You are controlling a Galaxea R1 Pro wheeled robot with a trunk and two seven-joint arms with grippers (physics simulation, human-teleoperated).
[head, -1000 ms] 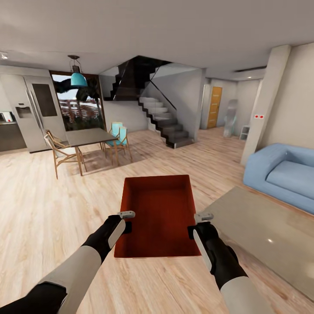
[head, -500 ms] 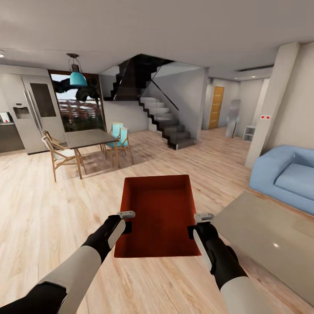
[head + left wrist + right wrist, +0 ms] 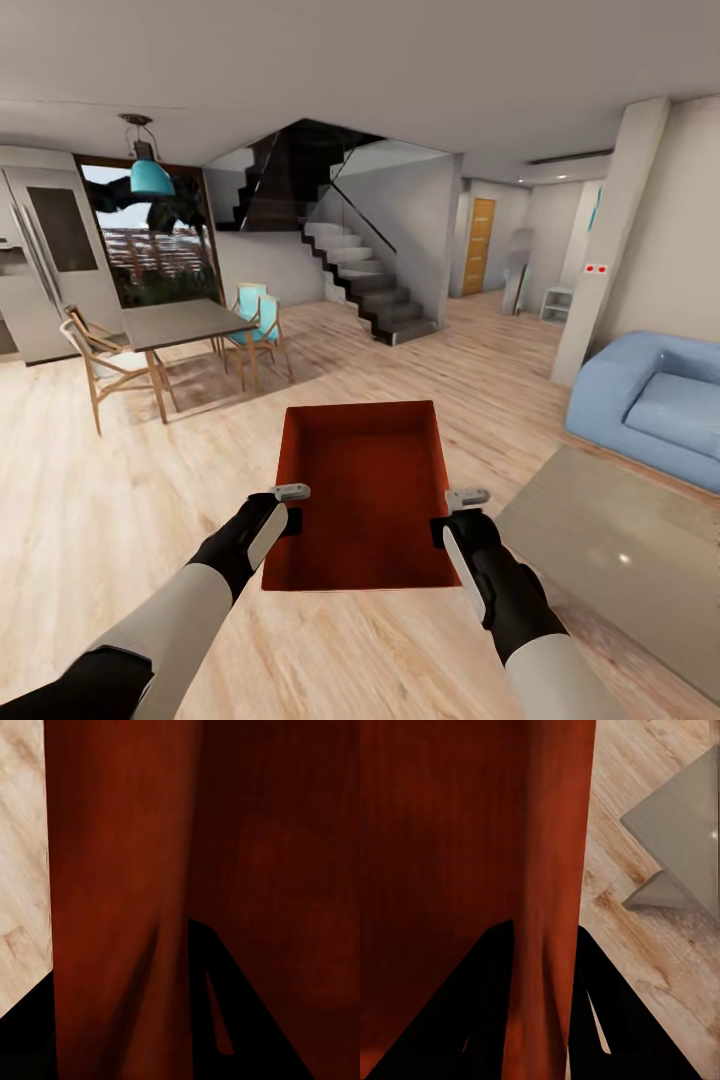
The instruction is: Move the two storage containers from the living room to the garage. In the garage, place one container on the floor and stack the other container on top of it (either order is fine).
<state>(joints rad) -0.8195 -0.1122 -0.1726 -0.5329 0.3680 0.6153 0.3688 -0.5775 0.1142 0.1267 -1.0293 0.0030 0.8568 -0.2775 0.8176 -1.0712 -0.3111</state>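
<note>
Storage container (image 3: 362,495), orange-red and open-topped, is hanging level above the living room's plank floor (image 3: 110,500), carried between both arms. The left gripper (image 3: 290,508) is clamping the container's left wall near its close corner, and the right gripper (image 3: 452,514) is pinching the right wall opposite, forearms reaching straight forward, elbows tucked low. The left wrist view is showing dark fingers (image 3: 225,1020) straddling that red wall; the right wrist view is showing the same grip, plus a low grey table (image 3: 682,847) below. Ahead: dining table (image 3: 175,322), staircase (image 3: 365,285), blue sofa (image 3: 650,400).
</note>
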